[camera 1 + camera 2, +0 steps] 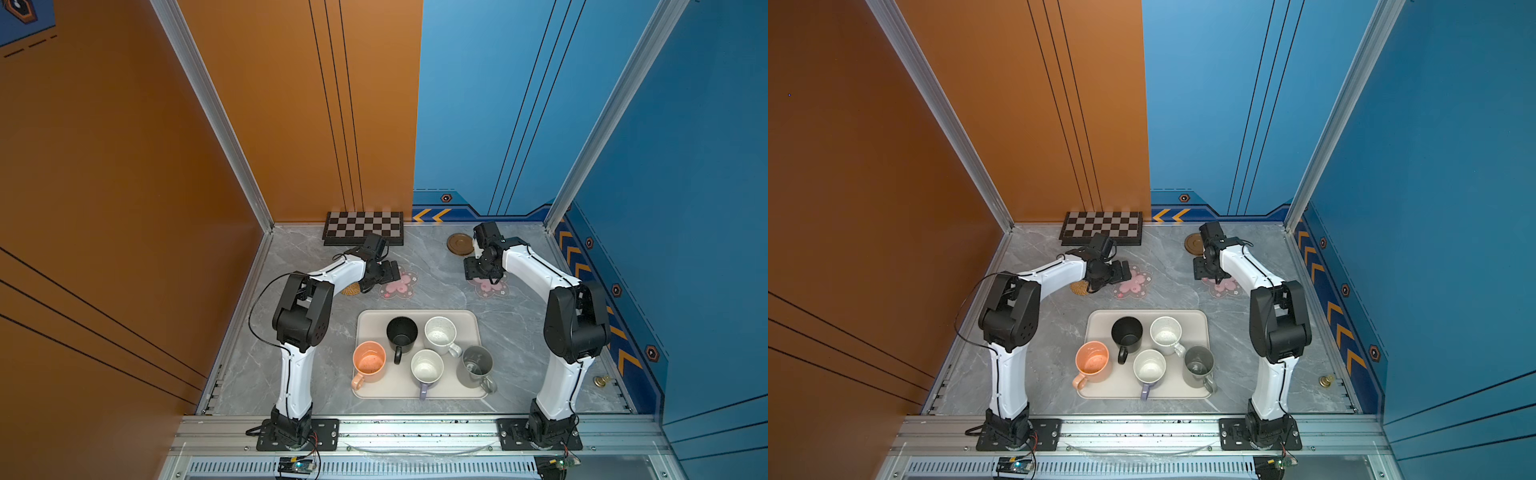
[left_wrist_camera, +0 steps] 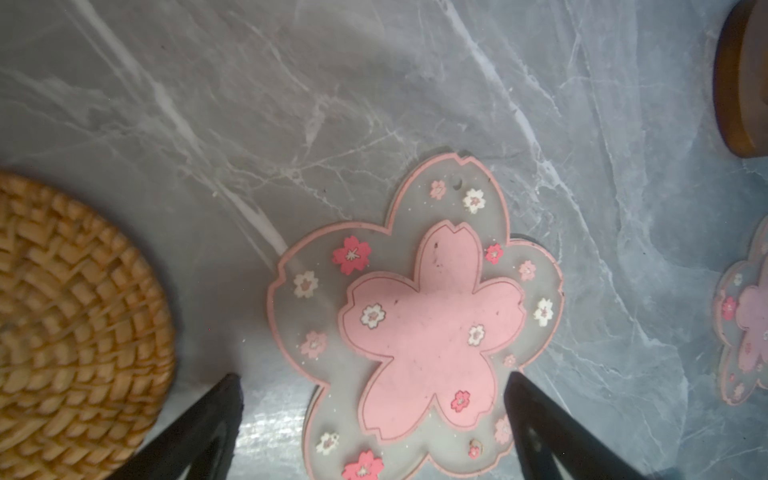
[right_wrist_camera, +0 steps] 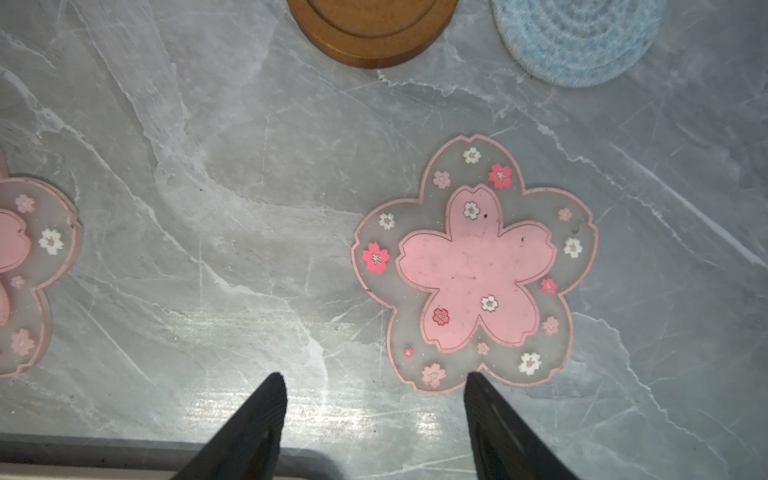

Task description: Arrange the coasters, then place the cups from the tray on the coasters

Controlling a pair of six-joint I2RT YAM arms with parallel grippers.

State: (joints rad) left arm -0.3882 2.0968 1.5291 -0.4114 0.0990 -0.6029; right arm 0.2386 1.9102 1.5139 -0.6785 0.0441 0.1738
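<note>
The cream tray (image 1: 372, 322) holds the black (image 1: 402, 332), white speckled (image 1: 440, 333), peach (image 1: 369, 362), lavender (image 1: 427, 368) and grey (image 1: 476, 365) cups. Behind it lie the rattan coaster (image 1: 350, 289), two pink blossom coasters (image 1: 402, 287) (image 1: 492, 287) and the brown wooden coaster (image 1: 459, 243). The grey-blue coaster (image 3: 577, 37) shows only in the right wrist view. My left gripper (image 2: 372, 377) hangs open over the left blossom coaster (image 2: 419, 316), holding nothing. My right gripper (image 3: 375, 376) is open over bare table, one fingertip at the edge of the right blossom coaster (image 3: 473, 270).
A folded chessboard (image 1: 363, 228) lies against the back wall, just behind the left arm. A small brass object (image 1: 600, 380) sits by the right wall. Orange and blue walls close in the marble table (image 1: 436, 266) on three sides.
</note>
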